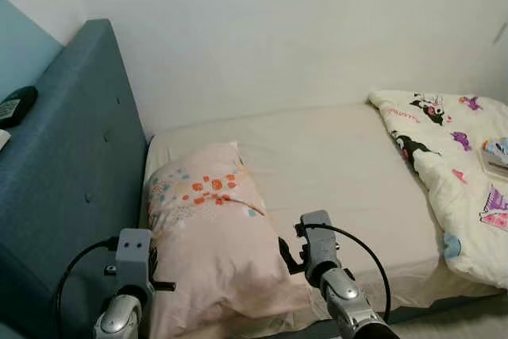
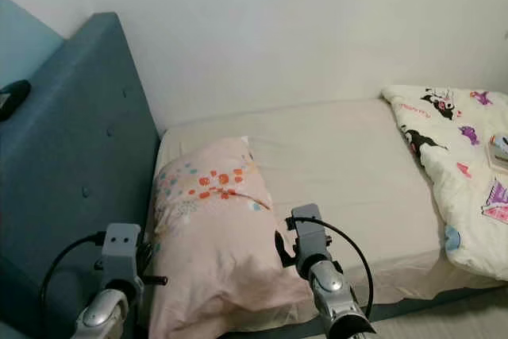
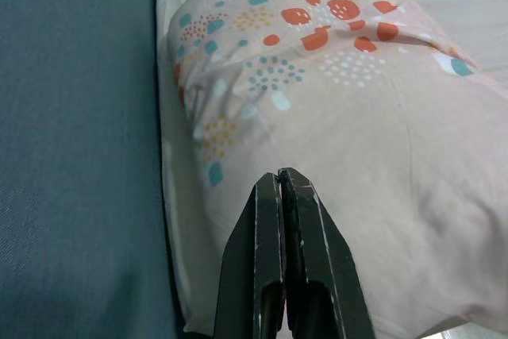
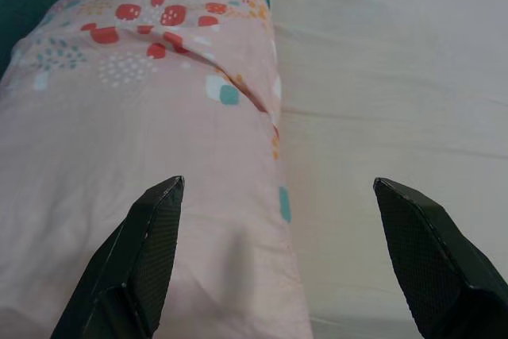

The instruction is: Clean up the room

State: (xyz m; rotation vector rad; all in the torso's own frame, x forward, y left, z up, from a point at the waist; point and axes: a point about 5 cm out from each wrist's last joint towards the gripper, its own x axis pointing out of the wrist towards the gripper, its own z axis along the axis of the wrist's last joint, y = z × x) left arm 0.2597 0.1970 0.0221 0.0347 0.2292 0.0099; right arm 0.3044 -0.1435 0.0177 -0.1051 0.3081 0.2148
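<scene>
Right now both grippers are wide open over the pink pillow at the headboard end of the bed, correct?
Not quite: the left gripper is shut, fingers pressed together, as the left wrist view shows. The right gripper is open, and the pink pillow lies by the headboard.

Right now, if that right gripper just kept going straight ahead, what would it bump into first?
Probably the pink pillow: the open right gripper straddles its edge, with bare sheet under the other finger. Depth is hard to judge.
</scene>
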